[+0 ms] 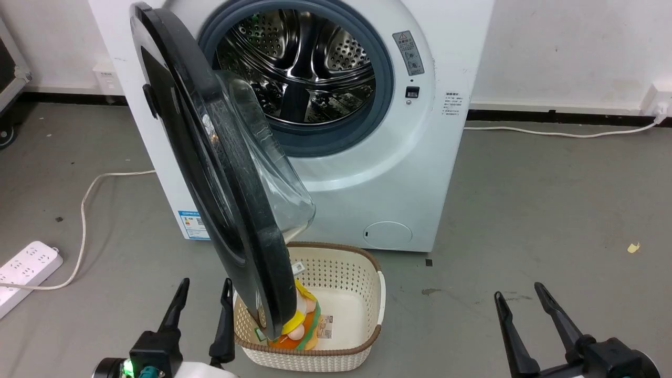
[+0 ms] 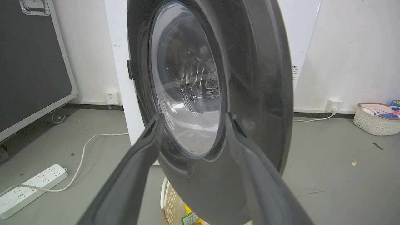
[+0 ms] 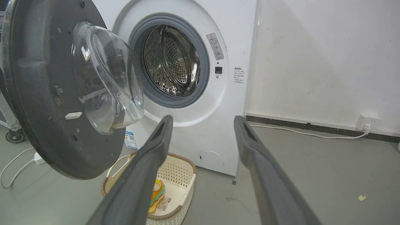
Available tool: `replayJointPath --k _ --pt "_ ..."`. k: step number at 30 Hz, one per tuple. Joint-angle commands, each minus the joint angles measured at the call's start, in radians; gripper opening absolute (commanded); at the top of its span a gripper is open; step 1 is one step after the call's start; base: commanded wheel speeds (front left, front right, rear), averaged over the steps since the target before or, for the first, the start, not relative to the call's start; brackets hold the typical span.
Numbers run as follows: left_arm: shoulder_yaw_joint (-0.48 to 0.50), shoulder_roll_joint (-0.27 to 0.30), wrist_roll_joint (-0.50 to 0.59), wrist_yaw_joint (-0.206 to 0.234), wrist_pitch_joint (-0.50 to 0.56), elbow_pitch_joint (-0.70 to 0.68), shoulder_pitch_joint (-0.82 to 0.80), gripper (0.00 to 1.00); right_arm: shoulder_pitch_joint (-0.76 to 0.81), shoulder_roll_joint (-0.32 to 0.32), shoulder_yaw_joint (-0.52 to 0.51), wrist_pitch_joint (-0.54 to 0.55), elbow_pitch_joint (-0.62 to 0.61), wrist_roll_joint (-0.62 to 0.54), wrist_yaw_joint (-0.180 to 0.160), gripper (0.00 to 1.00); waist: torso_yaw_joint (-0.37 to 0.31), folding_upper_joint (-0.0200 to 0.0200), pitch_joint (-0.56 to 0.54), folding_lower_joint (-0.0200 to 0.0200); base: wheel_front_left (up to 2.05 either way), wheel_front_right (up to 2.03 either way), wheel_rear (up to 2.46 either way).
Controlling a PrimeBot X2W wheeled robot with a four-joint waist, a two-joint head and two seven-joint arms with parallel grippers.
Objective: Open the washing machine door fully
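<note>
Grey concrete floor and a white wall surround the white washing machine, and the washing machine door stands about half open, with its free rim turned toward the robot. This door hangs just ahead of the left gripper, a little to the right of its fingertips. In the left wrist view the glossy outer face lies beyond and between the 2 spread fingers, which hold nothing; I cannot tell if they touch it. The right gripper is also spread and empty, well apart from the door, and from its side the inner face with the glass bowl is seen. I judge that the step in hand is the last swing away from the drum. A push on the outer face would close the door, so the force should come from the inner side: either 1 left finger hooked behind the free rim, or the right gripper pressing on the black ring and not on the glass. The motion should follow the arc around the hinge, slowly. Below the door's lower edge stands a cream basket with a colourful toy, and left of the left gripper lies a power strip; both should be avoided.
</note>
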Motion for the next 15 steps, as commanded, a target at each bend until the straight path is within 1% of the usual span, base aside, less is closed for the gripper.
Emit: replayJointPath --k 1,8,9,10,15 --pt "0.002 0.002 0.009 -0.005 -0.005 0.005 0.012 1.00 0.011 0.006 -0.001 -0.004 -0.001 -0.003 0.001 1.00 0.001 0.0000 0.000 0.0000 0.00 0.00 0.00" --pt "-0.001 0.000 0.019 -0.004 -0.005 0.008 0.010 1.00 0.005 0.009 -0.008 -0.004 0.002 0.024 0.001 1.00 0.006 0.0000 0.007 0.0000 0.00 0.00 0.00" --pt "-0.004 0.000 0.021 -0.007 -0.005 0.010 0.010 0.42 0.004 0.009 -0.009 -0.004 0.003 0.031 0.001 1.00 0.007 0.0000 0.008 0.0000 0.00 0.00 0.00" --pt "-0.006 0.000 0.022 -0.009 -0.005 0.010 0.009 0.00 0.003 0.010 -0.009 -0.004 0.004 0.038 0.001 1.00 0.006 0.0000 0.009 0.0000 0.00 0.00 0.00" --pt "0.008 -0.001 0.018 -0.013 -0.005 -0.028 -0.010 0.00 -0.005 0.010 -0.007 -0.004 0.002 0.062 0.001 1.00 0.005 0.0000 0.013 0.0000 0.00 0.00 0.00"
